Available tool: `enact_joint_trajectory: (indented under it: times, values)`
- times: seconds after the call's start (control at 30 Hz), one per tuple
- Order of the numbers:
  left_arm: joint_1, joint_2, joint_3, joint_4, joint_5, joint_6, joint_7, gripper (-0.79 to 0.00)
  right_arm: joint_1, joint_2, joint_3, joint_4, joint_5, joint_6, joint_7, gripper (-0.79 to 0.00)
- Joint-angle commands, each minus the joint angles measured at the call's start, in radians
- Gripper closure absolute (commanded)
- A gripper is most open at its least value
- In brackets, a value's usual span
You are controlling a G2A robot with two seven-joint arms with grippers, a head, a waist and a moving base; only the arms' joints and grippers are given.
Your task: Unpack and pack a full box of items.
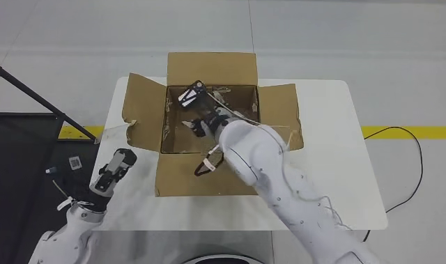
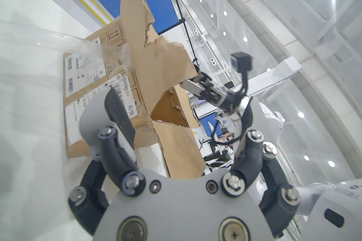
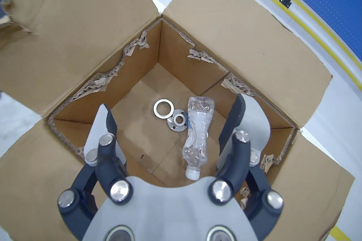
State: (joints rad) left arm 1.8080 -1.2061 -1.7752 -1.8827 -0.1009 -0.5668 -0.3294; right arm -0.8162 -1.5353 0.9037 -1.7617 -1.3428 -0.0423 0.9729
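Your right gripper (image 3: 173, 103) hangs over the open box (image 3: 254, 55), jaws spread, with the clear bottle (image 3: 198, 132) flat on the box floor between them. Its long axis seems diagonal, base toward a box corner, cap toward the wrist.

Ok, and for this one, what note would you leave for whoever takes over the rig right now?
Right gripper: open, empty, above the inside of the box.
Left gripper: open, empty, above the table beside the box's outer wall.
Things: a clear bottle lies on the box floor, with a metal ring and a flange beside it.
Done: flaps are open.
Left: all three are not yet out; probably the bottle first, then repacking.
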Motion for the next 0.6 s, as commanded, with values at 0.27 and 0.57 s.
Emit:
enact_joint_trajectory:
  times: [0.27,0.57]
  values:
    - [-0.066,-0.011,0.078,-0.006,0.135,0.075,0.114,-0.785,-0.1,0.02,0.098,-0.089,0.046,-0.055,-0.042,-0.785]
    - [-0.062,-0.015,0.116,-0.078,0.224,0.097,0.147,-0.785,-0.168,0.032,0.209,-0.126,0.178,-0.087,-0.138,-0.785]
